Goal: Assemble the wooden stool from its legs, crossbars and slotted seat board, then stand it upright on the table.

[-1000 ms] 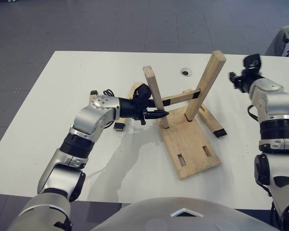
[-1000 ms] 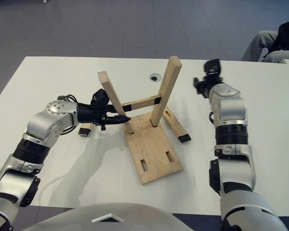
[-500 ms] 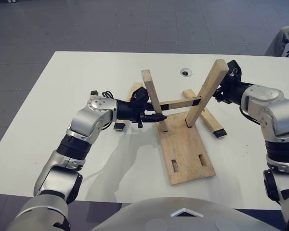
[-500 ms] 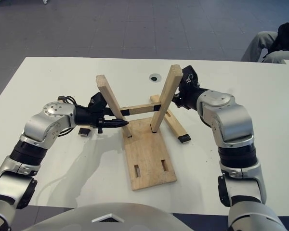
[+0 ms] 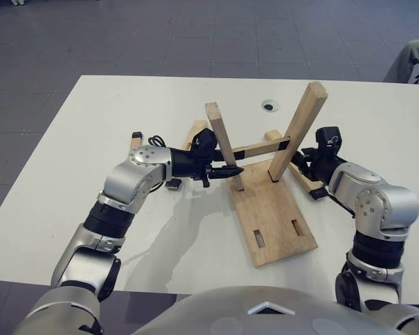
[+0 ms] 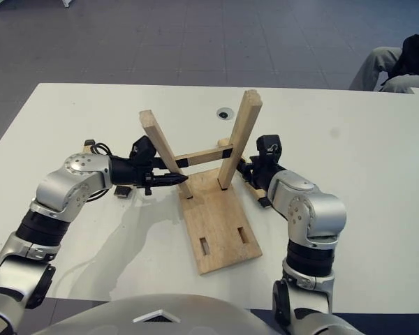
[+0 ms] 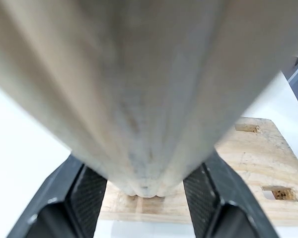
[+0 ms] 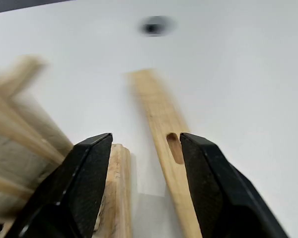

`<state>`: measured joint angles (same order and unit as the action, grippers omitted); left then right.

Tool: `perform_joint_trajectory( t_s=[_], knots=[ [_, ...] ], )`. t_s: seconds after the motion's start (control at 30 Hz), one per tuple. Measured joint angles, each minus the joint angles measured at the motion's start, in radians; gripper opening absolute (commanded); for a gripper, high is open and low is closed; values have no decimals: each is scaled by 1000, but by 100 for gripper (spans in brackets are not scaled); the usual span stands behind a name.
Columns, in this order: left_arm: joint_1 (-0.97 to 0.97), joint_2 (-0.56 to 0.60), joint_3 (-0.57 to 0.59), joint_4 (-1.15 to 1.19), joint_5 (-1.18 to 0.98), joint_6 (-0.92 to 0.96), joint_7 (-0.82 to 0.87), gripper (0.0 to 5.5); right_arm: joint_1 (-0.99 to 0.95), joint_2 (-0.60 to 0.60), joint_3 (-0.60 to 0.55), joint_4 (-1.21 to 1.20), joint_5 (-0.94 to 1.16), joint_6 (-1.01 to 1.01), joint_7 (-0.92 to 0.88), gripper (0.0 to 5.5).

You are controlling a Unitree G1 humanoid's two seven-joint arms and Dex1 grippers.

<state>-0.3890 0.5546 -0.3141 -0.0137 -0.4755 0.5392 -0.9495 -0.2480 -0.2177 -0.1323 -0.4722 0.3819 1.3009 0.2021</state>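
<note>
Half-built stool sits upside down at centre frame on the white surface (image 5: 126, 105). The slotted seat board (image 5: 279, 209) lies flat. The left upright leg (image 5: 220, 139) and right upright leg (image 5: 300, 118) stand in its far slots, joined by a crossbar (image 5: 258, 149). Two empty slots (image 5: 260, 239) show near the board's lower end.

Handling, as judged:
- The wood is stiff and light, and the faces are dry, so it is not slippery.
- The joints look like push-fits, so the frame would probably rack or lift out of the board if pulled high up.
- The best hold is low on a leg, near the slot, across its narrow faces.
- The loose leg (image 8: 159, 109) is long and thin. A grip near mid-length should stop it swinging.

Left arm comes in from the left of frame, elbow bent, forearm about level over the surface. The left pincer (image 5: 227, 169) is clamped low on the left upright leg. Its fingers (image 7: 89, 196) press on either side of the wood just above the board.

Right arm is folded in from the lower right, wrist low. The right pincer (image 5: 302, 162) sits just beside the foot of the right upright leg. Its jaws are spread wide and grip nothing. The loose leg lies flat on the surface beneath them, slot facing up, not visibly touched.
</note>
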Motion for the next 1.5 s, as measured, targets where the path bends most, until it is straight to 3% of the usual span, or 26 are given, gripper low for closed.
perform_joint_trajectory(
  t_s=[0.13, 0.2, 0.27, 0.33, 0.53, 0.6, 0.7, 0.8, 1.07, 1.23, 1.37, 1.43, 1.5],
  knots=[
    [-1, 13, 16, -7, -4, 0, -6, 205, 44, -162, 14, -119, 126, 46, 191, 252],
    [-3, 0, -3, 3, 7, 6, 8, 205, 22, -236, 167, -201, 283, 35, 414, 252],
    [-2, -9, -11, 7, 13, 12, 26, 205, -25, -254, 224, -194, 279, 2, 429, 252],
    [-4, -9, -11, 6, 13, 12, 24, 205, -48, -307, 216, -146, 251, -14, 430, 252],
    [-6, -9, -15, 9, 15, 8, 24, 205, -138, -327, 100, -154, 433, -24, 532, 252],
    [-7, -10, -18, 10, 17, 4, 24, 205, -87, -430, 129, -162, 421, -73, 600, 252],
    [-18, -9, -28, 32, 19, -20, 12, 205, 53, -638, 291, -175, 273, -262, 751, 252],
    [-55, -10, -42, 88, 20, -59, -24, 205, 125, -736, 437, -118, 87, -479, 828, 252],
    [-152, -41, -85, 273, 50, -238, -159, 205, 88, -694, 620, -7, -154, -746, 865, 252],
    [-206, -68, -130, 444, 204, -302, -184, 317, 94, -688, 657, -38, -203, -808, 875, 248],
    [-203, -72, -97, 411, 216, -262, -183, 382, 96, -687, 659, -39, -219, -822, 878, 248],
    [-196, -49, -89, 351, 224, -247, -212, 416, 100, -687, 659, -38, -224, -825, 873, 248],
    [-181, 44, -96, 296, 279, -248, -254, 441, 105, -681, 658, -40, -232, -826, 861, 248]
  ],
)
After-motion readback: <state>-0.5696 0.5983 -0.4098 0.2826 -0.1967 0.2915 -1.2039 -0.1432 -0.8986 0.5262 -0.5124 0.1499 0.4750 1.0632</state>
